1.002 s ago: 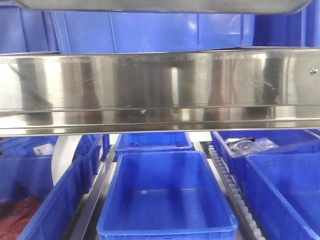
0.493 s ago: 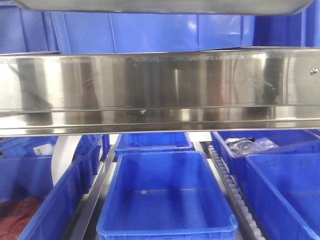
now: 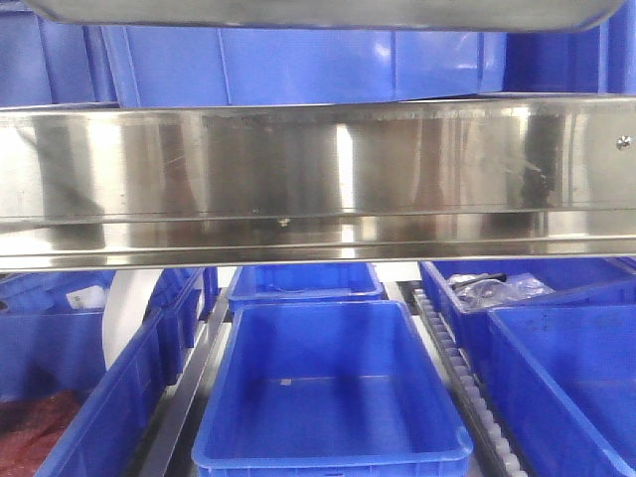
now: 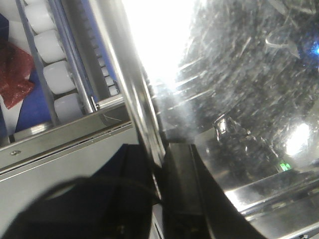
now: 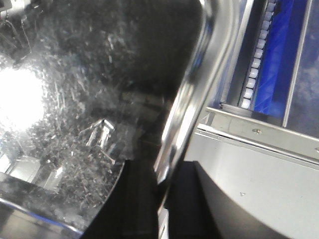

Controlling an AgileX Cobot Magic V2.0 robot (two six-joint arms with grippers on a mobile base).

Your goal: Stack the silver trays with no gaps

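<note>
Steel shelf band [image 3: 318, 179], reflective, screw [image 3: 623, 142] at its right end | upper blue bins [image 3: 298, 65] above the band | below: empty blue bin [image 3: 328, 388] at centre, second bin [image 3: 303, 280] behind it | roller track [image 3: 467, 388] just to the right | left bin [image 3: 109, 397] holding red material [image 3: 30, 432] | right rear bin [image 3: 571, 270] holding clear bags [image 3: 497, 291]

Front cam: silver tray [image 3: 318, 12] cut off by top edge.
</note>
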